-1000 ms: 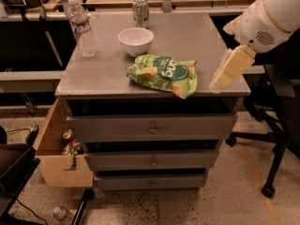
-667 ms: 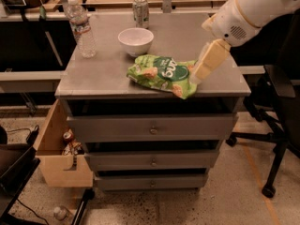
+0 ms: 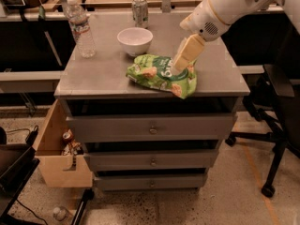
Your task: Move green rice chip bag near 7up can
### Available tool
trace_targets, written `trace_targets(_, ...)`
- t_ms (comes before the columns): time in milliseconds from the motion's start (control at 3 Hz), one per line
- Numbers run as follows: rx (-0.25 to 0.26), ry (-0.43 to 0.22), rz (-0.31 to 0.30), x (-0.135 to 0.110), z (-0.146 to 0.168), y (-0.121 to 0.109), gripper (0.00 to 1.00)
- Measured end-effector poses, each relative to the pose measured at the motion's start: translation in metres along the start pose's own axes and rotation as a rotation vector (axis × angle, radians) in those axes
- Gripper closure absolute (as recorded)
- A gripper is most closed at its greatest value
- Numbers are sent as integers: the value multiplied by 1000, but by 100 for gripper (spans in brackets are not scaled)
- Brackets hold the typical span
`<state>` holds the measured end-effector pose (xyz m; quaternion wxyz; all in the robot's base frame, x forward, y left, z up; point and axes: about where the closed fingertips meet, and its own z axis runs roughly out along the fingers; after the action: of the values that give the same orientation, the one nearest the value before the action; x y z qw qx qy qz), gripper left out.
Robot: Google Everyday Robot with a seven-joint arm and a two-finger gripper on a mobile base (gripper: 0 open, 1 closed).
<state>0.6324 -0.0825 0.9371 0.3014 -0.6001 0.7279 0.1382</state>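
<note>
Surface [image 3: 103, 69]: grey metal top of a drawer unit, filling the middle of the frame; it carries every item of the task, so the move can be done at one height.
Arm [image 3: 220, 8]: white, entering from the upper right and angled down toward the centre, a line that brings its end over the bag from the open side.
Cardboard box [image 3: 54, 158]: on the floor at lower left against the unit, with small items inside; no part in the task.
Green rice chip bag [image 3: 154, 74]: crumpled, lying flat at centre near the front edge of the surface, just below the bowl and well apart from the can. Judged not yet moved.
Pincer [image 3: 178, 67]: tan, pointing down and left, its tip at the bag's upper right part; contact looks likely but is not certain, and whether it is apart or together cannot be told.
White bowl [image 3: 135, 40]: upright, above the bag, between bag and can; the bag probably has to go around or over it.
Water bottle [image 3: 80, 29]: clear, white cap, upright at upper left.
7up can [image 3: 139, 12]: upright at the far edge, top centre; the goal marker.
</note>
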Motion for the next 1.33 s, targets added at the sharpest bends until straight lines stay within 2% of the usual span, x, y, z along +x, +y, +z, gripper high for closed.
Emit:
trace_targets(667, 0, -42, 32, 14, 34, -1, 0)
trace_targets(1333, -9, -38, 67, 26, 73, -8, 0)
